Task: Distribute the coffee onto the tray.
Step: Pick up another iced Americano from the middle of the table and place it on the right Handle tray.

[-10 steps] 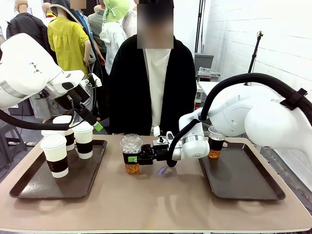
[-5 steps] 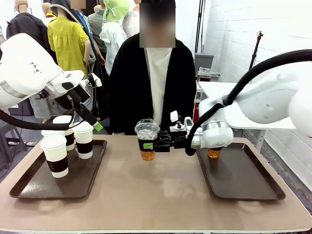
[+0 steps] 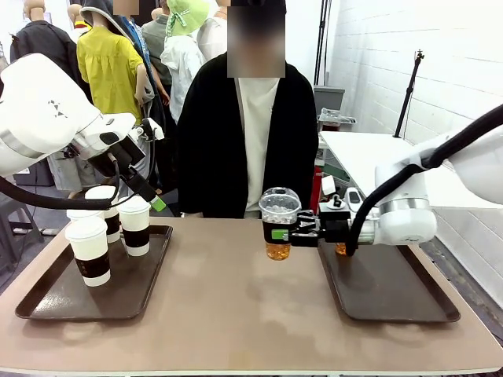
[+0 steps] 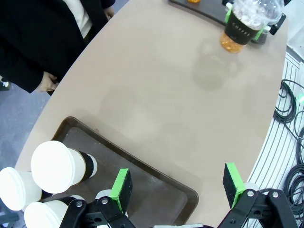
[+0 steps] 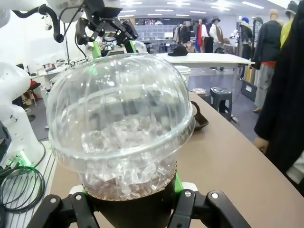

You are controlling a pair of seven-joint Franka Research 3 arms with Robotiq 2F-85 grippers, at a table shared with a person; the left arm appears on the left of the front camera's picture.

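Right gripper (image 3: 292, 233) is clamped side-on round the dark sleeve of an iced coffee cup (image 3: 279, 222); cup is clear plastic, dome lid, ice over brown drink, held upright and clear of the table (image 3: 236, 314), just left of the right tray (image 3: 389, 287); the right wrist view has the dome (image 5: 121, 121) sitting square between the fingers, so the grip looks centred.

Another iced cup (image 3: 341, 248) stands at the far left corner of that tray, mostly hidden behind the gripper; can't read much of it.

Left gripper (image 4: 178, 187) has its jaws apart with nothing between them, hanging above the left tray (image 3: 47, 302); four white paper cups (image 3: 90, 250) with dark sleeves stand on that tray.

My read: carry step, cup headed for the right tray; placing not yet done.

Risks from here:
- collision with the cup on the tray; the approach line passes close to that corner, and a nudge from the wrist or the held cup would tip it;
- tray rim; if the cup base comes in low it catches the raised lip and tilts in the jaws;
- slip; the grip is on the sleeve, not the cup wall, so the sleeve could slide on wet plastic;
- release too high or tilted; top-heavy with ice, likely to topple.
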